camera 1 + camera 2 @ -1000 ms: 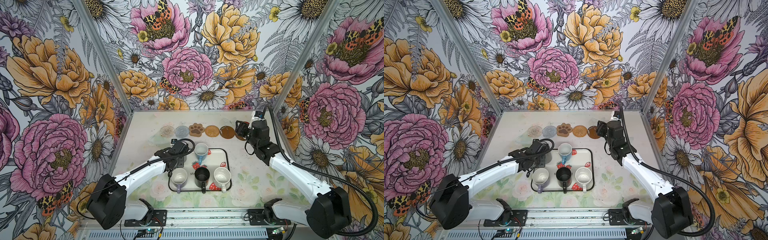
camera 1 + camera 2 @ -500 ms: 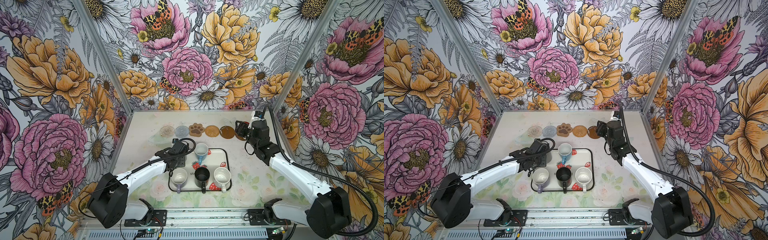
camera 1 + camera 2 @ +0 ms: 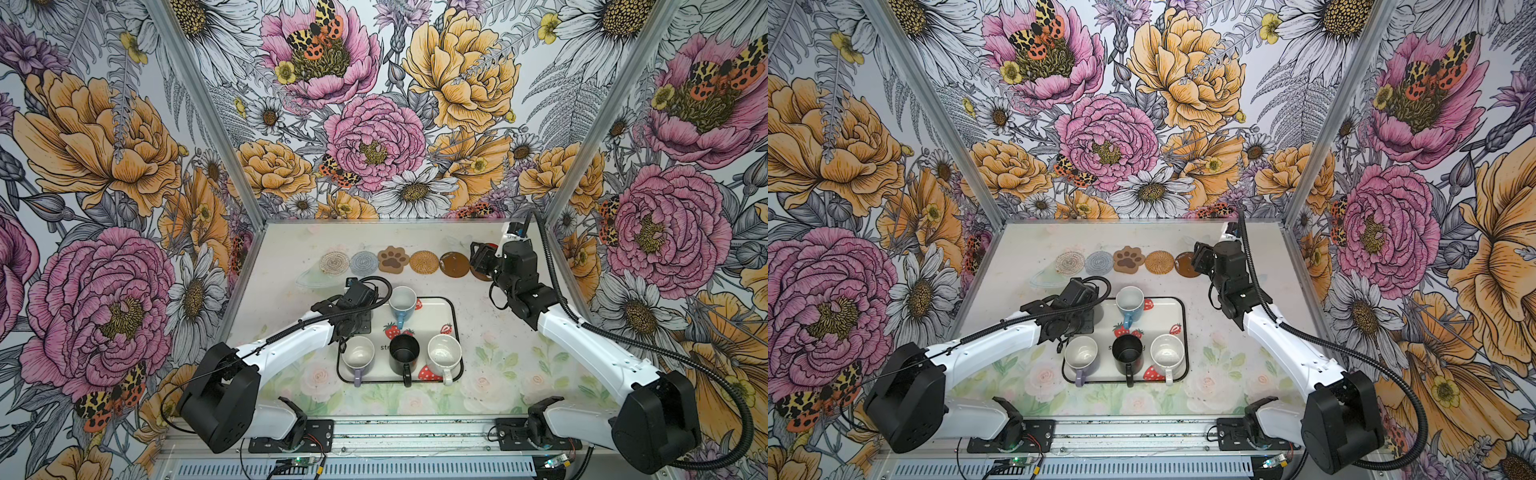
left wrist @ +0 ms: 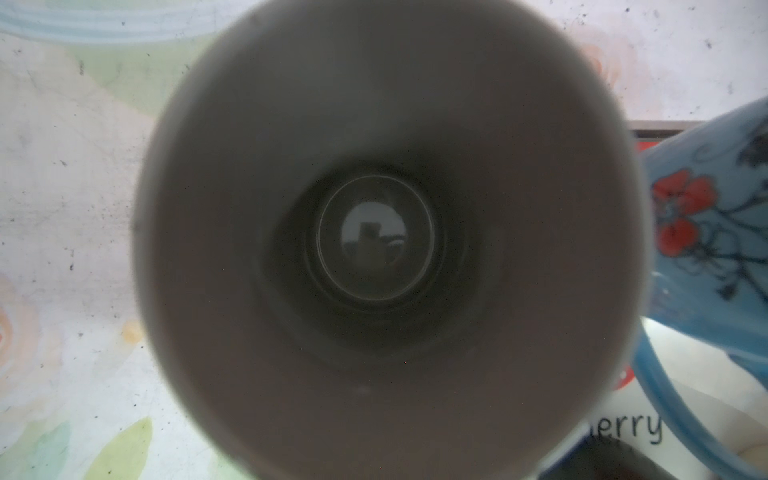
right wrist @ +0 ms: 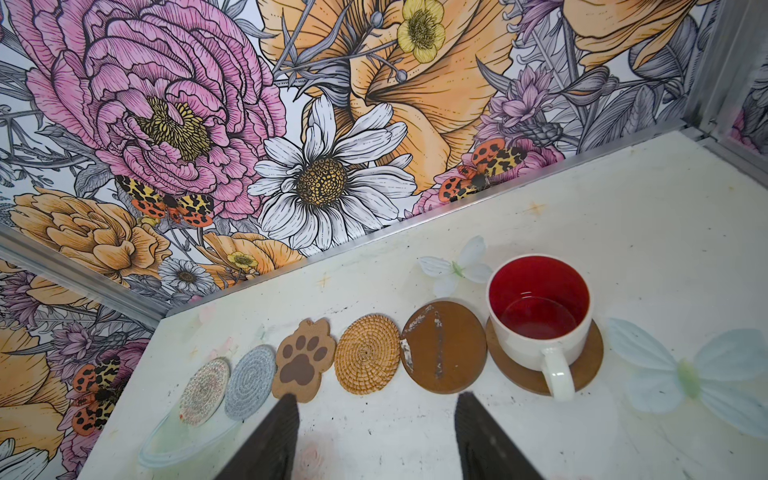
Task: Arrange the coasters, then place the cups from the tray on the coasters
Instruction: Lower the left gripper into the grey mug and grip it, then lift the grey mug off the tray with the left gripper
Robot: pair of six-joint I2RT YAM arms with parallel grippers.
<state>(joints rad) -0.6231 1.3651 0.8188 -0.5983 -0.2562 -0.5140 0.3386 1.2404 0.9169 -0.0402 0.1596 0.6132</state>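
One tall grey mug (image 4: 386,232) stands upright directly beneath the left gripper (image 3: 356,316), at a corner of the strawberry tray (image 3: 434,309), though I cannot tell whether it pinches the rim, while the right gripper (image 5: 376,397) hangs spread, empty, nearer the coasters (image 5: 365,353).

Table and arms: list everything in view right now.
woven coasters: 2, beige, grey, far row's left end
paw coaster: 1, tan, row middle
rattan coaster: 1, golden, right of paw
brown coasters: 2, brown, row's right end
white mug: 1, red inside, on last brown coaster
tray: 1, white, strawberries, table centre
blue mug: 1, blue, tray's far side
grey mug: 1, grey, tray's far left
lavender mug: 1, lavender, tray's near left
black mug: 1, black, near middle
speckled mug: 1, white, near right
table: 1, white, pale flowers
left arm: 1, white-black, over grey mug, fingers hidden
right arm: 1, white-black, by row's right end
right fingers: 2, black, apart, empty
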